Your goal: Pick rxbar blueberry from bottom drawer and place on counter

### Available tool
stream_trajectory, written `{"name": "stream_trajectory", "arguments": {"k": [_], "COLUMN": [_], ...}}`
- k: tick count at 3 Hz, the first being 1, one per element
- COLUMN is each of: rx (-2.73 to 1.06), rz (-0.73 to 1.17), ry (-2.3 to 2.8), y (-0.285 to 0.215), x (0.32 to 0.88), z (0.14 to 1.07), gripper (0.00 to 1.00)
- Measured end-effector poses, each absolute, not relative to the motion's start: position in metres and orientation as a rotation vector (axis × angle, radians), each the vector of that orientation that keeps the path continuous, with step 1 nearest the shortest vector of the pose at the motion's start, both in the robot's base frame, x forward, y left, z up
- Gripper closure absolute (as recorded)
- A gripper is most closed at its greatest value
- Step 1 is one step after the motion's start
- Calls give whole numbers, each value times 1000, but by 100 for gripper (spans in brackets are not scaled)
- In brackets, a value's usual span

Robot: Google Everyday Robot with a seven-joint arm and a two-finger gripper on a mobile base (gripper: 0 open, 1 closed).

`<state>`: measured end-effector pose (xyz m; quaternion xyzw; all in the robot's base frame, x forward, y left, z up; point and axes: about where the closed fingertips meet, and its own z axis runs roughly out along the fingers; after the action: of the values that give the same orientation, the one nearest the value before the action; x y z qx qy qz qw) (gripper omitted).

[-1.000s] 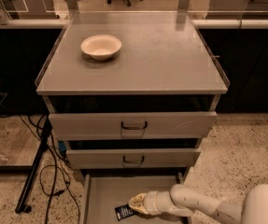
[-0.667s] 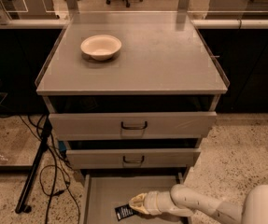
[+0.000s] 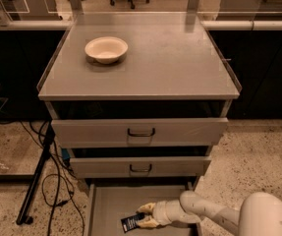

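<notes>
The bottom drawer (image 3: 106, 205) is pulled open at the foot of the cabinet, showing a flat grey floor. The rxbar blueberry (image 3: 130, 222), a small dark wrapper with white lettering, lies on that floor near the front. My gripper (image 3: 144, 215) reaches into the drawer from the right, its cream fingers (image 3: 146, 208) on either side of the bar's right end. The counter (image 3: 170, 58) is the broad grey top of the cabinet, above.
A cream bowl (image 3: 106, 49) sits at the counter's back left. Two upper drawers (image 3: 140, 131) with dark loop handles are slightly open above the bottom one. A black stand leg and cables (image 3: 42, 176) lie on the floor to the left.
</notes>
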<state>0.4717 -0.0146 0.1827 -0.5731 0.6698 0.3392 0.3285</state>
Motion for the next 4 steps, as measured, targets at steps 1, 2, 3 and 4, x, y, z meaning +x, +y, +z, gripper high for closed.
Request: {"name": "stream_trajectory", "arguments": {"k": [1,2,3,4], "rx": [-1502,-1499,-1493,-1531], "rz": [893,902,921,882], "ry": [1744,1750,1764,1820], "y": [-20,-17,-11,-9], "x": [480,480,480,477], "z": [185,184,180,178], "gripper": [0,0,0,0]}}
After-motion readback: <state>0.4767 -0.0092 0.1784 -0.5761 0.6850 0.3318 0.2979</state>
